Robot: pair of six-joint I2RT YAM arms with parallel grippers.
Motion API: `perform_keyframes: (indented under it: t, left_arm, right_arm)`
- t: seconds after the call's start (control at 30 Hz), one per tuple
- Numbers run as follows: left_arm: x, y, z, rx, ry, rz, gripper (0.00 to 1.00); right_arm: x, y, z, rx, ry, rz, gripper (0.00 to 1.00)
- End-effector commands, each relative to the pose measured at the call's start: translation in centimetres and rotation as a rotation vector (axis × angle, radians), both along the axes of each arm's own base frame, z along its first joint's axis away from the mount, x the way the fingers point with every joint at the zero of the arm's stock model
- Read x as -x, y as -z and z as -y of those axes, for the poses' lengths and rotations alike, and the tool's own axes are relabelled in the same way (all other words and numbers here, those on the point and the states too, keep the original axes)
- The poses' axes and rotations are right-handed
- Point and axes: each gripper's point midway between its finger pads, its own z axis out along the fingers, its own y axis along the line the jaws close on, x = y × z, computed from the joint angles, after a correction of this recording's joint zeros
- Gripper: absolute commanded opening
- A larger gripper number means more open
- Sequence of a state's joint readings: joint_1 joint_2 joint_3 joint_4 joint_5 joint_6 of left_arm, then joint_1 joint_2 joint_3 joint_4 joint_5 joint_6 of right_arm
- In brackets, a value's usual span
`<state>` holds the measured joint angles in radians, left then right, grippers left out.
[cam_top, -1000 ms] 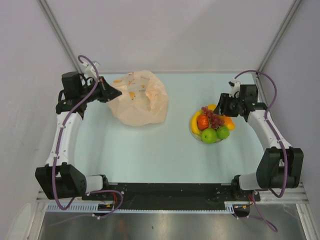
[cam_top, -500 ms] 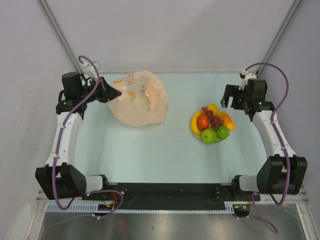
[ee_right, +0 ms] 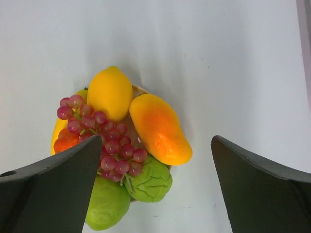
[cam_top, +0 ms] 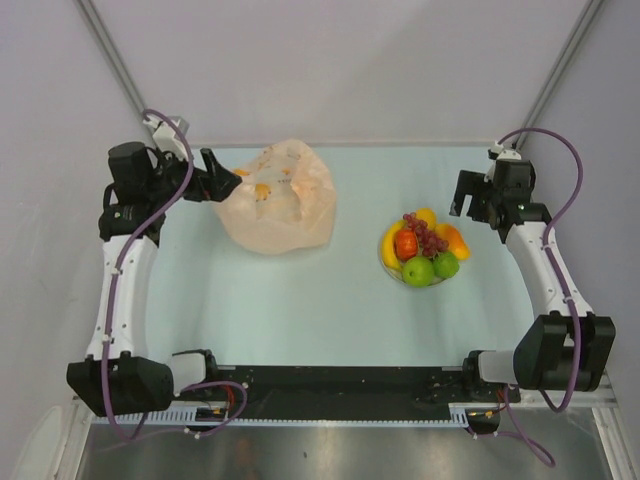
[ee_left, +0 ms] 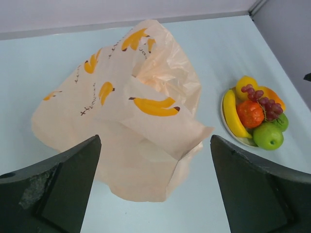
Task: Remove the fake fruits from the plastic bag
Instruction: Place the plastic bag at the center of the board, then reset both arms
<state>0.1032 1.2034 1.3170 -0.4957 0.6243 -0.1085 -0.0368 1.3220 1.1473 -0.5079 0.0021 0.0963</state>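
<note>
The peach plastic bag [cam_top: 280, 198] lies crumpled at the back left of the table, its printed side up [ee_left: 121, 116]; what is inside it is hidden. My left gripper [cam_top: 228, 181] hovers just left of the bag, open, nothing between its fingers [ee_left: 155, 141]. The fake fruits [cam_top: 420, 248] are piled on a cream plate [cam_top: 384, 262] at the right: lemon [ee_right: 110, 92], orange fruit [ee_right: 158, 128], grape bunch [ee_right: 109, 138], green apple [ee_right: 104, 206], banana [ee_left: 232, 119]. My right gripper [cam_top: 468, 195] hangs open above and behind the plate, holding nothing [ee_right: 156, 138].
Grey walls close in the table at the back and on both sides. A bare stretch of pale table [cam_top: 300, 300] lies between the bag, the plate and the arm bases.
My left gripper has opened, drawing back slightly left. My right gripper has opened fully and pulled away from the plate toward the back right.
</note>
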Motion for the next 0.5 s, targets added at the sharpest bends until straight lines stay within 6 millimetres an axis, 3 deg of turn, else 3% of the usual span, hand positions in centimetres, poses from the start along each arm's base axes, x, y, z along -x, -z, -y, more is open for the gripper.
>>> perform_keyframes:
  t: [0.0,0.1,0.47]
  left_arm:
    - [1.1,-2.8,-1.7,-0.100,-0.075,0.103,1.00]
    - [1.7,-1.8,-2.9,-0.145,-0.138,0.087,1.00]
    - [3.7,1.3,-4.4,-0.167,-0.215,0.023,1.00]
  right_arm:
    - [0.0,-3.4,0.6,0.000,0.045,0.093,1.00]
    - [0.1,-3.7,0.9,0.016,0.060,0.100,1.00]
    - [0.2,-3.8,0.4,-0.019,0.057,0.115,1.00]
